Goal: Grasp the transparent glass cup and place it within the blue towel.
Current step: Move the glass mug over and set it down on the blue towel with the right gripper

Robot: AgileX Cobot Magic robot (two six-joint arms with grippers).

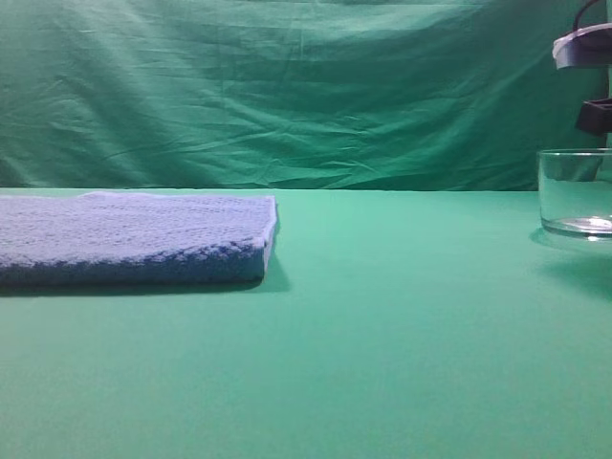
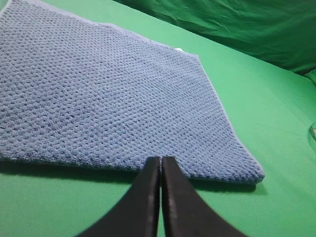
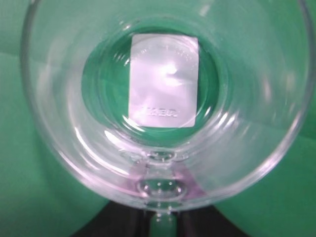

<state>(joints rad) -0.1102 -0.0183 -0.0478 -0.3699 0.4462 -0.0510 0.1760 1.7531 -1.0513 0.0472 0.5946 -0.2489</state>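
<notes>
While the left gripper (image 2: 160, 170) hung just off the near edge of the blue towel (image 2: 108, 94), you would have seen its two dark fingers (image 2: 143, 202) pressed flat together, tips touching, with nothing between them. From the left wrist view the towel spread away toward eleven o'clock, its nubbly weave filling most of the picture, and it lay flat on the green table (image 2: 266, 118).

In the high view the towel (image 1: 134, 237) sat at about nine o'clock on the table (image 1: 382, 344), a thick folded slab with its right-hand corner facing the middle. The transparent glass cup (image 1: 577, 191) stood upright at three o'clock, cut by the frame edge, well apart from the towel, its thick base resting on the cloth. Above it you could make out dark and grey parts of the right arm (image 1: 585, 48) (only a sliver showed).

The right wrist view looked straight down into the cup (image 3: 163, 98). A pale rectangular label (image 3: 164, 80) showed through the base. At six o'clock the glass wall sat against the dark parts of the right gripper (image 3: 160, 217), which closed in on the rim from both sides; whether the jaws had fully gripped the wall I cannot tell.

Behind it all hung a creased green backdrop (image 1: 287, 86).
</notes>
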